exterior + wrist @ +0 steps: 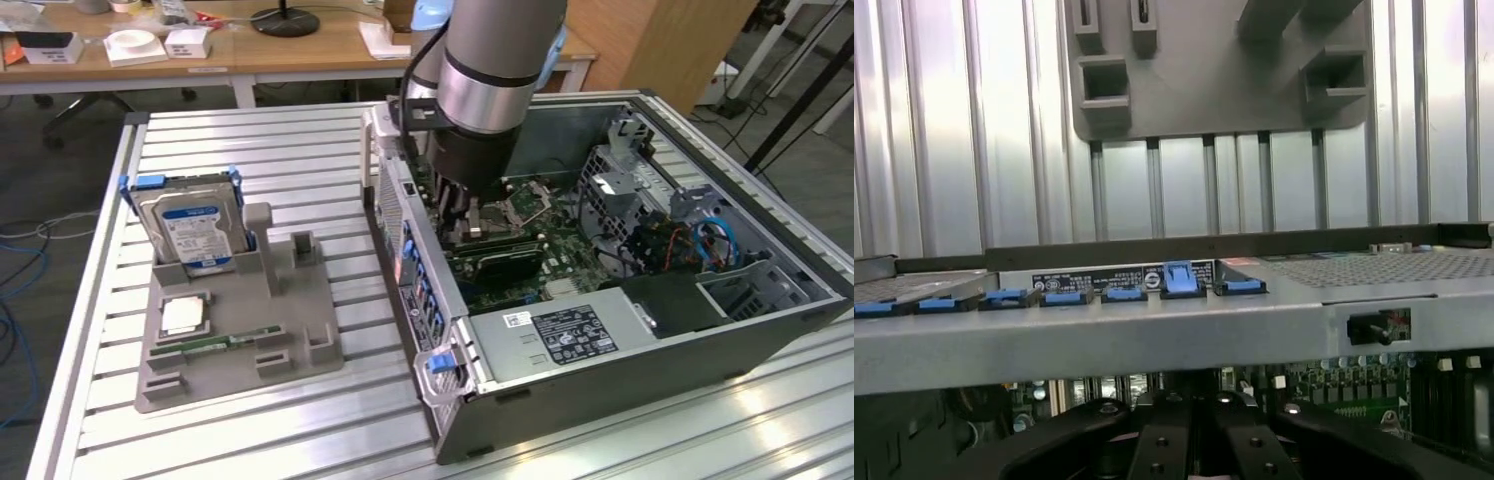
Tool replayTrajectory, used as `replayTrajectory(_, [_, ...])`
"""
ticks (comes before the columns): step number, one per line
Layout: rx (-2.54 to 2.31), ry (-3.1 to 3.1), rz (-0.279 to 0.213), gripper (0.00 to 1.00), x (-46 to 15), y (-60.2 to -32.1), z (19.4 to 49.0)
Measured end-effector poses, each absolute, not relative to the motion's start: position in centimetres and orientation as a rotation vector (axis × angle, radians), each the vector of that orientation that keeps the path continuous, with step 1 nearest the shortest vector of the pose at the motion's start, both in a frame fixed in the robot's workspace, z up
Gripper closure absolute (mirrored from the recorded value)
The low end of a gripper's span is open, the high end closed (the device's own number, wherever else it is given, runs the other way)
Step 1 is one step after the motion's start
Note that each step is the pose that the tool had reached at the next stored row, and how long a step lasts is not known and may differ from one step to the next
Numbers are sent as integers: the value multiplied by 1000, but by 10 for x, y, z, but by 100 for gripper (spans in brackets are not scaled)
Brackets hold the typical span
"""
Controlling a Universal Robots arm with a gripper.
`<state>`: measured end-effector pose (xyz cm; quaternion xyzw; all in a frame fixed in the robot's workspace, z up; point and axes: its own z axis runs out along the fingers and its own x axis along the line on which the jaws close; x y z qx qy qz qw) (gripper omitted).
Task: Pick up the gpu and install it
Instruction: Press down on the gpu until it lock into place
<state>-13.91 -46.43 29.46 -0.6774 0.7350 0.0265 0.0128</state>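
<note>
Exterior view shows your gripper [465,222], fingers pressed together, lowered inside the computer case [747,340] over the motherboard [534,255]. The gpu [497,262] appears seated below; you seem mid-installation, where pressing it straight matters.

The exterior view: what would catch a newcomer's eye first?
A thick silver-and-black robot arm plunges its black gripper into an open grey computer case lying on the slatted metal table. On the exterior view's left, a grey plastic holder props up a silver hard drive with blue-white label.

Exterior view: high, oblique, over table [267,140] and open case [747,330]. Wrist view: close, inside case, looking over its rear wall [1154,330]. Shared: wall, tray [240,330].
</note>
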Motion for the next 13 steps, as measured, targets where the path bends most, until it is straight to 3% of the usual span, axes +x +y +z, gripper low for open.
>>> replayTrajectory(13, [-2106, 2285, 78, 89, -129, -464, 295])
